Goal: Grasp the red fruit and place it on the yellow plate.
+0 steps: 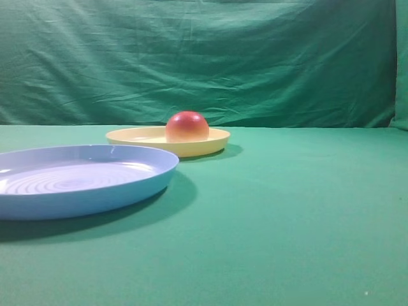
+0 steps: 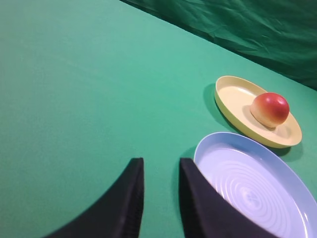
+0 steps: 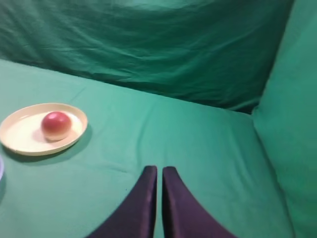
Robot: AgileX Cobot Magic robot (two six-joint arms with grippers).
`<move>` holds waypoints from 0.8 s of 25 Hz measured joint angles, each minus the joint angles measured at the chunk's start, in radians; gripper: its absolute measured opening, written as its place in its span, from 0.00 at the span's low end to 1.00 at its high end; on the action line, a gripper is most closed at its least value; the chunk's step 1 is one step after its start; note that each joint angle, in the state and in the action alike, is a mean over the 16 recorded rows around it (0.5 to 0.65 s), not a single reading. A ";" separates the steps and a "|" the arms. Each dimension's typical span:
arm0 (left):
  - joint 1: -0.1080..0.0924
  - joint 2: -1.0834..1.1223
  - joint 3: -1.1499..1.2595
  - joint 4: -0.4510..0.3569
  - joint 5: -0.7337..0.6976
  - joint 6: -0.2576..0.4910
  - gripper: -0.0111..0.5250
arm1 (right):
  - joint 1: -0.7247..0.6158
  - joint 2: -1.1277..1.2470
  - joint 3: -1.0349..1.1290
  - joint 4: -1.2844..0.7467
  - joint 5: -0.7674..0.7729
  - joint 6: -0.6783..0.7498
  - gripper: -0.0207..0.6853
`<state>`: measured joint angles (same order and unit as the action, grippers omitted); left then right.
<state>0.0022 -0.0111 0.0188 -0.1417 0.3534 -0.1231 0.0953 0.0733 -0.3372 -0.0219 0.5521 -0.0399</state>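
The red fruit (image 1: pixel 187 126) (image 2: pixel 270 109) (image 3: pixel 55 125) rests flat side down on the yellow plate (image 1: pixel 140 137) (image 2: pixel 233 94) (image 3: pixel 20 134), toward its right part in the high view. In the left wrist view my left gripper (image 2: pixel 161 162) stands open with only green cloth between its dark fingers, just left of the blue plate and well short of the fruit. Far to the right of the yellow plate, my right gripper (image 3: pixel 159 168) is shut on nothing, above bare cloth. Neither gripper shows in the high view.
A large light-blue plate (image 1: pixel 64 191) (image 2: pixel 257 188) with concentric rings lies in front of the yellow plate at the near left. Green cloth covers the table, a green curtain (image 1: pixel 204 57) hangs behind it, and a cloth wall (image 3: pixel 292 124) rises at the right.
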 joint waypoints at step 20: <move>0.000 0.000 0.000 0.000 0.000 0.000 0.31 | -0.063 -0.086 0.360 0.051 -0.164 -0.005 0.03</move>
<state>0.0022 -0.0111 0.0188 -0.1417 0.3534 -0.1231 0.0327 -0.0132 0.0227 0.0289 0.3877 -0.0448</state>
